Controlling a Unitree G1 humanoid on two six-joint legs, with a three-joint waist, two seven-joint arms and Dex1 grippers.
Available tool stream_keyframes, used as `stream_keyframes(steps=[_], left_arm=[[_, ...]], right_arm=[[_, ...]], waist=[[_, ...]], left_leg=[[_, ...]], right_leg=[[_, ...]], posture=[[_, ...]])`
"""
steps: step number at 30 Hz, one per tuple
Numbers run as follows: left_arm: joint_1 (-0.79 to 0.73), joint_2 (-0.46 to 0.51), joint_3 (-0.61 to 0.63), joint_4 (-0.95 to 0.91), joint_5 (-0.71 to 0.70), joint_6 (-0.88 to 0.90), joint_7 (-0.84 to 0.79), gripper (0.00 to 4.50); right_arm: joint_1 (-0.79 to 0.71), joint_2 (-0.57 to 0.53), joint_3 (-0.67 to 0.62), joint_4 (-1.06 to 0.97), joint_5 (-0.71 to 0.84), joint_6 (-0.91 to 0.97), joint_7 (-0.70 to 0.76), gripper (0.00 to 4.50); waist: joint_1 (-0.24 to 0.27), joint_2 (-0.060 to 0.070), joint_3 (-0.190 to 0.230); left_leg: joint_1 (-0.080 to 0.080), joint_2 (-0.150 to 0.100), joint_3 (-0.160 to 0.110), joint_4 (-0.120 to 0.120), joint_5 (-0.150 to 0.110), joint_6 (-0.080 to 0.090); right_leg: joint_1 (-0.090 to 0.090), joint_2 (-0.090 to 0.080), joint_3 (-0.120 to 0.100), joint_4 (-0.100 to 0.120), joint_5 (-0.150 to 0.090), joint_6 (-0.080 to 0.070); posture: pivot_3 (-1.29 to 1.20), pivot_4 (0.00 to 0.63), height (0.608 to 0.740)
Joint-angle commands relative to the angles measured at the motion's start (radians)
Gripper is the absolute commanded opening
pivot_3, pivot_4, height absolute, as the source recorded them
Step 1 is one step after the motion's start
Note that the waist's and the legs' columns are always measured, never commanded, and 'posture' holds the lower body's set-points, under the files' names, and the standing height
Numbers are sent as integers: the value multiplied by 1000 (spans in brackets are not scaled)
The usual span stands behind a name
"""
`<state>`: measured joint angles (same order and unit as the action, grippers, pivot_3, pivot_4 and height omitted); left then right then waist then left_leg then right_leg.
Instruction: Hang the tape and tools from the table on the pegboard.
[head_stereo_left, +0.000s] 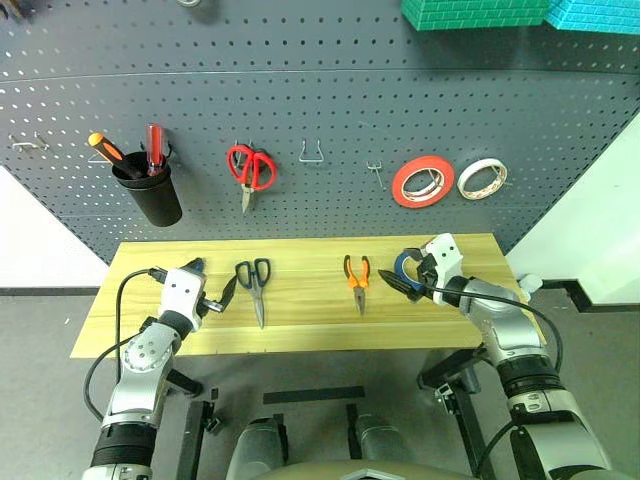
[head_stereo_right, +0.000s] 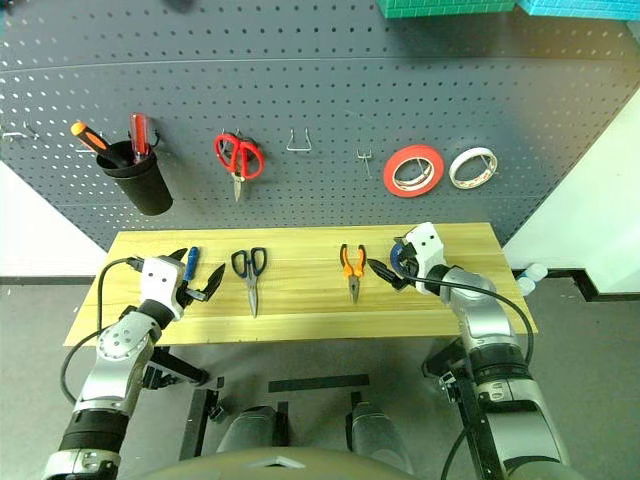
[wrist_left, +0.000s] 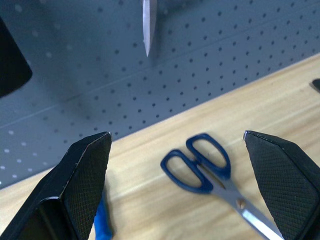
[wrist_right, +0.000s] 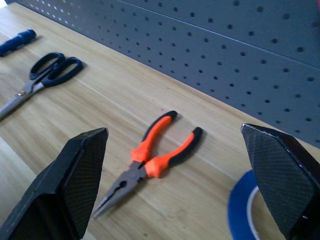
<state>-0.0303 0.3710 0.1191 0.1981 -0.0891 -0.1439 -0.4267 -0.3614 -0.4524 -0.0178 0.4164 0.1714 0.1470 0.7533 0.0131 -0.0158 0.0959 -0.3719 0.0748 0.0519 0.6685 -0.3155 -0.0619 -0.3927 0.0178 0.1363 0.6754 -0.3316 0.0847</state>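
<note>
On the light-wood table lie dark-blue-handled scissors left of centre and orange-and-black pliers right of centre. The small blue screwdriver lies at the table's left, below and just beside the left finger of my open left gripper, which hovers empty. The blue tape rests at the table's right, partly hidden by my open right gripper, which points left toward the pliers. In the right wrist view the tape's edge sits beside the right finger. The dark grey pegboard stands behind the table.
On the pegboard hang a black cup with orange and red screwdrivers, red scissors, a red-orange tape roll and a white roll. Bare hooks sit between the scissors and the rolls. Green boxes sit above.
</note>
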Motion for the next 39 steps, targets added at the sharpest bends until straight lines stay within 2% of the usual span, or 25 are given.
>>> stream_keyframes(steps=[1,5,8,17,23,30,35,39], left_arm=[[-8,12,-29,-77,-54,14,-85,4455],[-18,28,-85,-127,-85,67,-194,4455],[-29,43,-111,-161,-112,125,-252,4455],[-80,81,-155,-243,-183,286,-376,4455],[-135,99,-192,-249,-203,387,-449,4455],[-205,106,-210,-141,-167,361,-484,4455],[-259,86,-225,-83,-160,385,-490,4455],[-306,94,-260,-57,-153,452,-521,4455]], right_arm=[[20,-64,-74,-20,27,13,1,4500],[71,-96,-82,-72,43,36,28,4500],[85,-100,-75,-123,55,66,49,4500],[44,-107,-20,-130,12,96,63,4500],[-11,-146,11,-47,-30,84,87,4500],[-66,-148,84,-16,-91,136,97,4500],[-168,-111,146,50,-146,208,71,4500],[-324,-81,242,244,-247,213,63,4500]], waist=[[3,0,0],[-4,0,0],[-27,1,0],[-33,2,-1],[-35,2,-1],[-62,2,-1],[-88,2,-1],[-101,3,0]], left_leg=[[0,0,0,0,0,0],[-1,-1,0,0,0,0],[0,0,0,0,0,0],[1,1,0,1,0,0],[0,1,0,2,0,0],[1,1,-1,2,0,0],[1,1,-1,2,0,0],[1,1,-1,2,0,0]], right_leg=[[0,0,0,0,0,0],[0,-1,0,-1,0,0],[0,1,1,0,0,0],[1,3,1,2,0,0],[1,2,1,2,0,0],[1,3,1,2,0,0],[1,3,1,2,0,0],[1,3,1,2,0,0]], posture=[[74,66,740],[55,81,740],[44,84,740],[10,67,740],[-7,82,740],[-19,88,740],[-48,98,740],[-36,120,740]])
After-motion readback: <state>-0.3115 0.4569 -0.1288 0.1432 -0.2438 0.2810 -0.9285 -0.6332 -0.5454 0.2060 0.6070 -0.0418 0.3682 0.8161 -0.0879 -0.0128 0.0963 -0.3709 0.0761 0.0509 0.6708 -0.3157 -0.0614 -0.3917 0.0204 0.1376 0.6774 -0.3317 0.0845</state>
